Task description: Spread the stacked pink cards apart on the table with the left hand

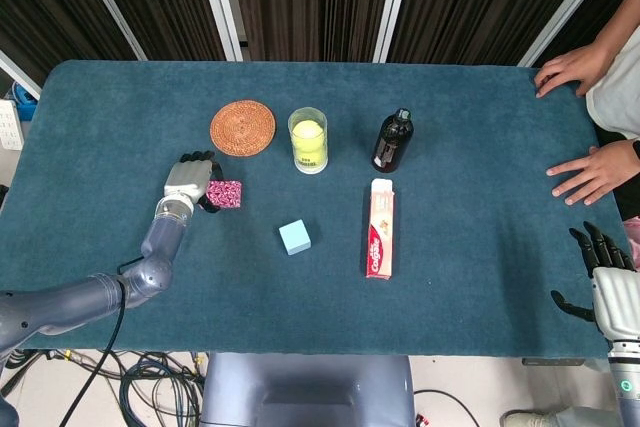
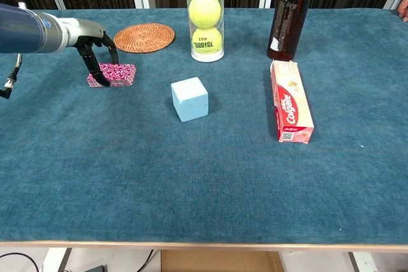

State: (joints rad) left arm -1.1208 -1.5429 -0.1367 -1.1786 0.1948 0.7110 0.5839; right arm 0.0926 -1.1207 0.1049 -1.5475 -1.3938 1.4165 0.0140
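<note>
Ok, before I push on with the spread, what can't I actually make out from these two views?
- Left hand on the pink cards: its dark fingers cover the stack's left end in both views; contact unclear.
- Number of cards: the stack's edge is too small, chest view.
- Right hand: cut off at the head view's corner, absent from the chest view.
- Dark bottle: its top is cut off by the chest view's upper edge.

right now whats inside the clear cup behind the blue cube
Two yellow tennis balls, stacked, fill the clear cup. The head view shows both balls; nothing else is visible inside.
</note>
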